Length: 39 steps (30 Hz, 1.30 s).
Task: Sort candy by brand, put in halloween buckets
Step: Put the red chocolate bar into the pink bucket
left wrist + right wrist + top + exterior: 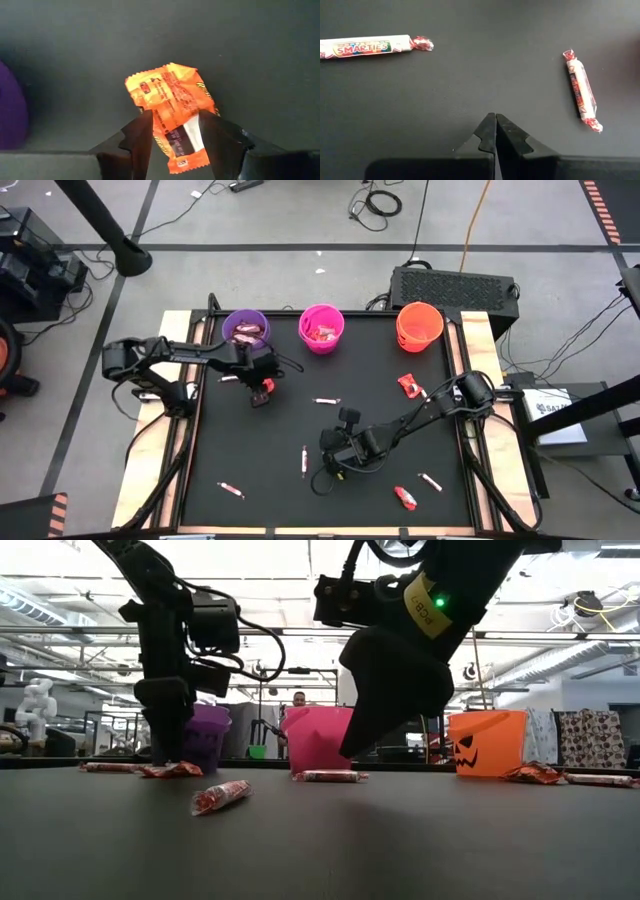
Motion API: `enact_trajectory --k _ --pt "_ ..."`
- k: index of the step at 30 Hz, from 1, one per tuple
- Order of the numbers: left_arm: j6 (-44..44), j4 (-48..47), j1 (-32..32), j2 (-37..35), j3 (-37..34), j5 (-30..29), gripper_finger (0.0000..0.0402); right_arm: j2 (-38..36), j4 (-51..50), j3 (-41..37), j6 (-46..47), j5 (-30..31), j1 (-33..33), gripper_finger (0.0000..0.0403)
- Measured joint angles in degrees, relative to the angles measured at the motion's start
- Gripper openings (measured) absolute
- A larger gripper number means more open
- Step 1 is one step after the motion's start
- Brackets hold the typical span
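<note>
I count three buckets (321, 327); left gripper (175, 131) clamped on one orange Reese's wrapper (172, 97); right gripper (495, 125) closed, two Smarties rolls (367, 46) ahead.

Three buckets (321, 327): purple, pink, orange. On the table (380, 395), six pale candy rolls (304, 461) and three orange-red packets (405, 499).

Matt black table top (330, 410) edged in pale bare wood. Smooth, glossy plastic buckets (320, 328) at upper centre. Crinkled, shiny orange foil candy wrapper (172, 102) catching light.
</note>
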Motion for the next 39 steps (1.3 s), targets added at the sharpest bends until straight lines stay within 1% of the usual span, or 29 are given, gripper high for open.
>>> enact_trajectory --k 6,12,15,19,23,25,28,30,35,39 --pt "0.1 -0.8 0.1 0.0 0.0 3.6 0.0166 0.0 0.0 0.0 0.0 -1.3 0.0 0.0" --pt "0.5 -0.7 0.1 0.0 0.0 3.7 0.0162 0.0 -0.1 0.0 0.0 -1.4 0.1 0.0" --pt "0.5 -0.7 0.2 0.0 0.0 3.7 0.0137 0.0 -0.6 0.0 -0.6 -1.4 0.3 0.0" --pt "1.5 -0.6 0.2 0.0 0.0 2.5 0.0085 -0.2 -2.7 0.0 -2.9 -0.3 1.4 0.0" --pt "3.2 -0.5 0.1 0.0 0.0 2.5 0.0027 -1.2 -6.7 0.0 -1.6 4.4 3.7 0.0" --pt "3.5 -0.5 0.1 0.0 0.0 2.5 0.0008 -1.9 -9.4 0.0 -0.2 7.7 5.1 0.0" --pt "3.9 -0.5 0.1 -0.5 0.0 2.4 0.0007 -3.1 -14.5 0.0 3.6 13.5 7.5 0.0" --pt "4.5 -1.1 0.0 -1.3 0.5 2.4 0.0004 -3.9 -17.8 0.0 7.0 15.9 8.9 0.0" --pt "4.5 -1.2 -0.4 -4.4 3.3 4.3 0.0003 -5.4 -25.8 0.0 16.1 18.5 11.4 0.0" --pt "4.5 -0.9 -0.4 -6.8 6.1 6.8 0.0002 -5.5 -28.7 0.0 20.0 20.0 12.5 0.0"
